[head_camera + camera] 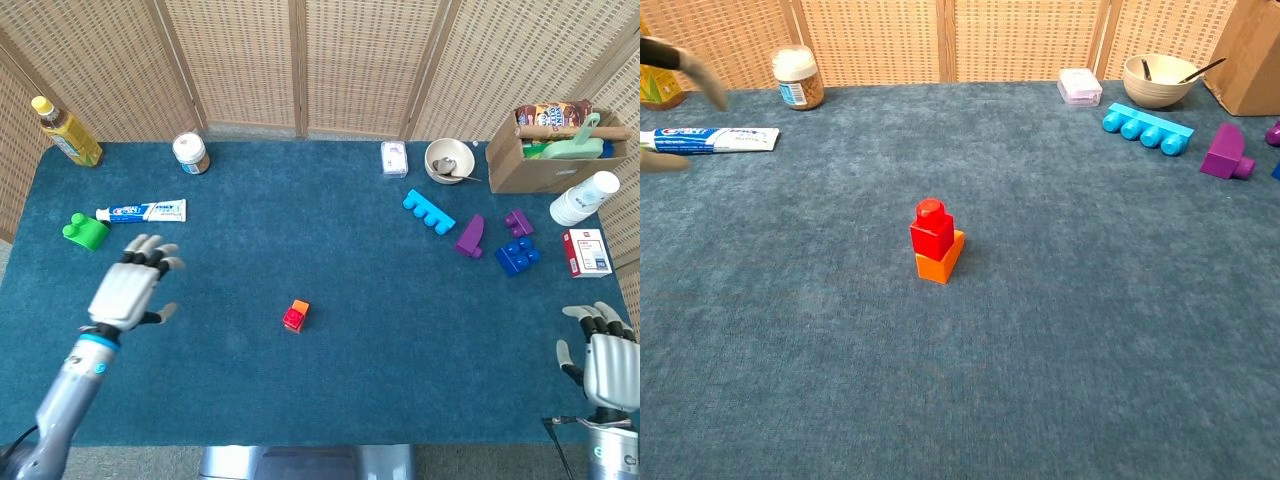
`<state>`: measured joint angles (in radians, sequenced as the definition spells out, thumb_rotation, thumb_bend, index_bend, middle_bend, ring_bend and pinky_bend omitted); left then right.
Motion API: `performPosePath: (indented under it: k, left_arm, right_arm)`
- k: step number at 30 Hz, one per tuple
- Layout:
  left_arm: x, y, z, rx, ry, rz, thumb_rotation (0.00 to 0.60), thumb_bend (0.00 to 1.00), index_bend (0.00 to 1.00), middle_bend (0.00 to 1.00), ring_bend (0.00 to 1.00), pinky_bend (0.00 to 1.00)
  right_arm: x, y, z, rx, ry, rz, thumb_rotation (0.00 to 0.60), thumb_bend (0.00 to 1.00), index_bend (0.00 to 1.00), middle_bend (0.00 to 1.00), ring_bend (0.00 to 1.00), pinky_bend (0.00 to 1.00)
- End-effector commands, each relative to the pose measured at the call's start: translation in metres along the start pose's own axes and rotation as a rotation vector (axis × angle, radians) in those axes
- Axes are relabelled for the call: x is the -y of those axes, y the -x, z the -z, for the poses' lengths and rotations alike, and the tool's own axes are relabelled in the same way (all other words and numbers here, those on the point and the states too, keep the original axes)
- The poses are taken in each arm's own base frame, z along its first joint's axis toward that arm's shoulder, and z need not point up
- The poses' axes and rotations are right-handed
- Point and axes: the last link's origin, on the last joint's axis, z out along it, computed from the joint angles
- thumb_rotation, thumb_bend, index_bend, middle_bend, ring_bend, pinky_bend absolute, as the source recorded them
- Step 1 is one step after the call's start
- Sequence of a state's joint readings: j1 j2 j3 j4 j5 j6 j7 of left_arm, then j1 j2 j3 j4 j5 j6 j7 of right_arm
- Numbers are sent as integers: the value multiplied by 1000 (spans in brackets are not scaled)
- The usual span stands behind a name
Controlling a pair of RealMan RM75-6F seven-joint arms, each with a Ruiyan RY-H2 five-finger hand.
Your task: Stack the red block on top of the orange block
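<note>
From my head camera, I am seeing the red block (293, 319) sitting on top of the orange block (299, 308) near the middle of the blue table (330, 230), with neither of my hands touching the pair. My left hand (131, 291) is hovering well to the left of the stack, fingers spread apart and holding nothing, with the green block (85, 230) and the toothpaste tube (141, 211) lying beyond it. My right hand (603, 356) is showing at the table's lower right corner, its fingers apart and empty too. Far off on the right, the cyan block (428, 211), the purple block (471, 237) and the dark blue block (518, 254) are lying near the bowl (448, 160) and the cardboard box (545, 150). From my chest camera, the red block (931, 229) is standing upright on the orange block (940, 262), set toward its left side so that part of the orange top is showing on the right. Only blurred fingertips (702, 74) of my left hand are reaching in at the left edge, above the toothpaste tube (708, 138) and beside the small jar (798, 77).
</note>
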<state>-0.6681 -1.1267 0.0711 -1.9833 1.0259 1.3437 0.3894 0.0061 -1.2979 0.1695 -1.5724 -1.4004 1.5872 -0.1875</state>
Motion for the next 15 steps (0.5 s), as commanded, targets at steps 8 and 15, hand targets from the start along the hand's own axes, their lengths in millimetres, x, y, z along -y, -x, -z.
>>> performPosePath:
  k: [8, 15]
  left_arm:
    - [57, 10, 43, -86, -137, -2, 600, 341, 304, 205, 62, 63]
    - [85, 17, 84, -132, -215, -15, 600, 341, 314, 206, 64, 63]
  right_arm:
    - [6, 5, -4, -2, 3, 15, 597, 320, 321, 350, 188, 340]
    - [7, 6, -2, 6, -10, 22, 598, 320, 318, 349, 188, 341]
